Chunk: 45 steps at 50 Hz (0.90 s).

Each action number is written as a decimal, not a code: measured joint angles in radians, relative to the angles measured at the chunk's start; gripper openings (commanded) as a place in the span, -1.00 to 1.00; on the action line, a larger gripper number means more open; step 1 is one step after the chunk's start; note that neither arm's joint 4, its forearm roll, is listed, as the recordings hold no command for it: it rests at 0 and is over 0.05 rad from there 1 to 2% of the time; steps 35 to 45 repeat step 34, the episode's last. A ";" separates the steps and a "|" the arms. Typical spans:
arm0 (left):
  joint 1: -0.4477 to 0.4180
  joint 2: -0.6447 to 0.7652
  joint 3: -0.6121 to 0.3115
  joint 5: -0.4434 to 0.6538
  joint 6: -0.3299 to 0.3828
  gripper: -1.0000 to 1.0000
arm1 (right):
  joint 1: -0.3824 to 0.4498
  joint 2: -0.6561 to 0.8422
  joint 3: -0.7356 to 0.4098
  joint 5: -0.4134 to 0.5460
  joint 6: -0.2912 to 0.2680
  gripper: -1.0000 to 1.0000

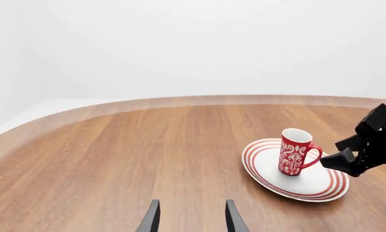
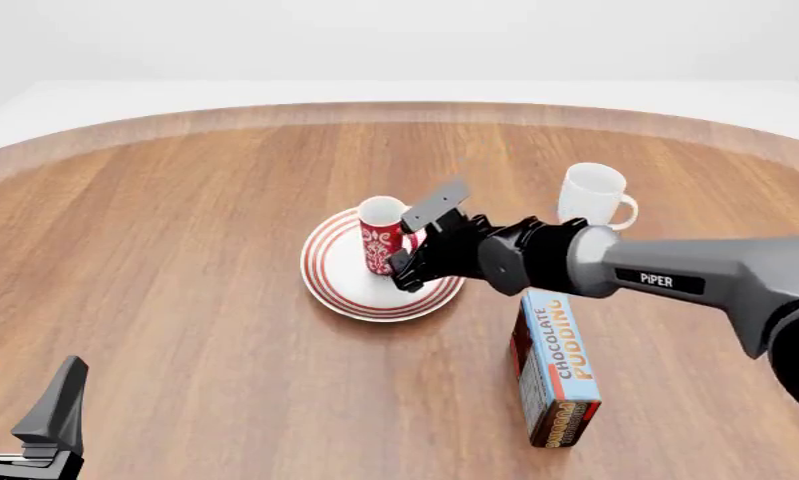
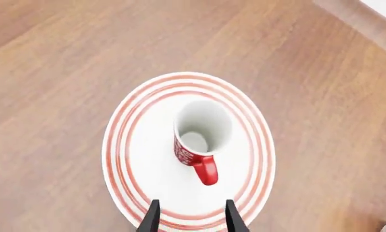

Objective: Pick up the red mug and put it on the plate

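The red mug (image 2: 382, 236) with a white pattern stands upright on the red-ringed white plate (image 2: 335, 282) in the middle of the table. My right gripper (image 2: 419, 240) hovers just right of the mug, open and holding nothing. In the right wrist view the mug (image 3: 202, 128) and plate (image 3: 144, 159) lie beyond the spread fingertips of the right gripper (image 3: 191, 215), with the handle pointing toward them. My left gripper (image 2: 23, 395) is open and empty at the near left. The left wrist view shows the left gripper (image 1: 191, 212), the mug (image 1: 296, 152), the plate (image 1: 312, 186) and the right gripper (image 1: 339, 152).
A plain white mug (image 2: 595, 195) stands to the right behind the right arm. A chocolate pudding box (image 2: 557, 370) stands upright at the near right, under the right arm. The table's straight far edge (image 2: 399, 110) runs across the back.
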<state>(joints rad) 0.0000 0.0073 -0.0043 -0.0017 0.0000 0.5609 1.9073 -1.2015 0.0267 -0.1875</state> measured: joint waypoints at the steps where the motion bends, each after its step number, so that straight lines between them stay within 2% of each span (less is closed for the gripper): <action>1: 0.000 0.000 0.000 0.000 0.000 1.00 | 0.000 -0.007 0.005 0.000 0.000 1.00; 23: 0.000 0.000 0.000 0.000 0.000 1.00 | -0.013 -0.204 0.085 0.032 -0.010 1.00; 34: 0.000 0.000 0.000 0.000 0.000 1.00 | -0.015 -0.311 0.108 0.063 0.002 1.00; 45: 0.000 0.000 0.000 0.000 0.000 1.00 | -0.015 -0.311 0.108 0.063 0.002 1.00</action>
